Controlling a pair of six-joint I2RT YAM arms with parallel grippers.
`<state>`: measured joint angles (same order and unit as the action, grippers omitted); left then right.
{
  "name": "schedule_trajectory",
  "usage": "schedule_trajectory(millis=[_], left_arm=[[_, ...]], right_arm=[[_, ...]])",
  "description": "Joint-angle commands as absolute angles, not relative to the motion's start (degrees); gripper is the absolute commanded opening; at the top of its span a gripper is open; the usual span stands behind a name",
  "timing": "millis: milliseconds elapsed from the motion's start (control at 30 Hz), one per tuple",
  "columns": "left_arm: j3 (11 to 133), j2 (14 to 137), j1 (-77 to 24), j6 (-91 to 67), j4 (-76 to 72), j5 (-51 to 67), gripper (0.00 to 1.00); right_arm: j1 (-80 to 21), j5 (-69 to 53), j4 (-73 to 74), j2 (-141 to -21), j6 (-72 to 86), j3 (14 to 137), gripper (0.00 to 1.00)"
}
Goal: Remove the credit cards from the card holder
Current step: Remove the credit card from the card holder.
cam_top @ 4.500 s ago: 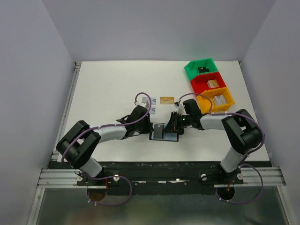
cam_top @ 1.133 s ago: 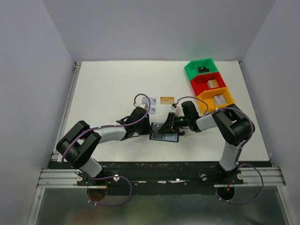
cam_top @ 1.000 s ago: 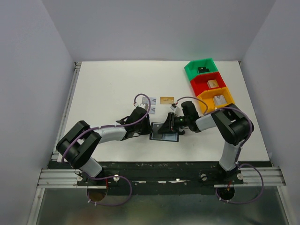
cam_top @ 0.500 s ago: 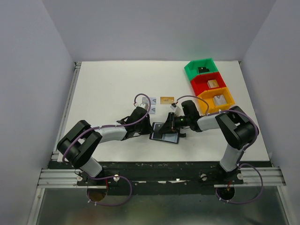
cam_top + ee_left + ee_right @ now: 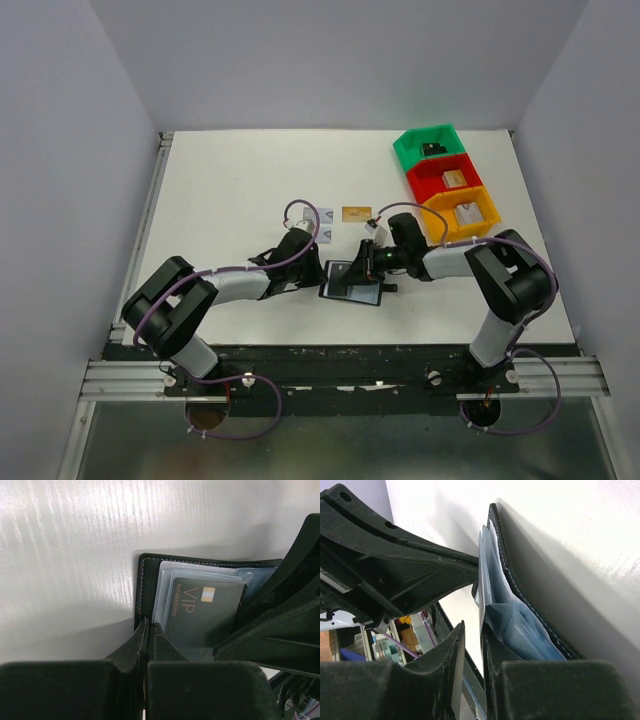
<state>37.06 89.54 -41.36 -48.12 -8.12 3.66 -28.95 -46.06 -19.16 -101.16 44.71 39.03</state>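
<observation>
The black card holder (image 5: 354,291) lies open on the white table between both arms. My left gripper (image 5: 322,277) is shut on its left cover edge (image 5: 141,587), seen at the left gripper (image 5: 150,624). A black VIP credit card (image 5: 202,612) sits in a clear sleeve inside. My right gripper (image 5: 359,270) reaches in from the right. In the right wrist view the right gripper (image 5: 472,626) has its jaws a narrow gap apart, with the card's edge (image 5: 481,607) just above its fingertips and blue-grey pockets (image 5: 520,625) beside. Two silver cards (image 5: 322,214) and a gold card (image 5: 356,213) lie behind.
Green (image 5: 408,150), red (image 5: 420,182) and orange (image 5: 436,224) bins stand in a row at the back right, each with small items. Grey walls enclose the table on three sides. The arm bases sit on the black rail at the near edge.
The right gripper's jaws have drawn closer together at the card's edge and its elbow has shifted slightly. The left gripper and holder have stayed put.
</observation>
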Motion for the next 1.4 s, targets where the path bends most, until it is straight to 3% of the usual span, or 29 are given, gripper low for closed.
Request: schedule_trajectory(millis=[0, 1367], left_arm=[[34.8, 91.7, -41.3, -48.4, -5.0, 2.5, 0.0], [31.8, 90.8, -40.2, -50.5, -3.7, -1.0, 0.0]], right_arm=[[-29.5, -45.4, -17.9, -99.0, 43.3, 38.8, 0.26], [-29.2, -43.3, -13.6, -94.9, 40.1, 36.6, 0.22]])
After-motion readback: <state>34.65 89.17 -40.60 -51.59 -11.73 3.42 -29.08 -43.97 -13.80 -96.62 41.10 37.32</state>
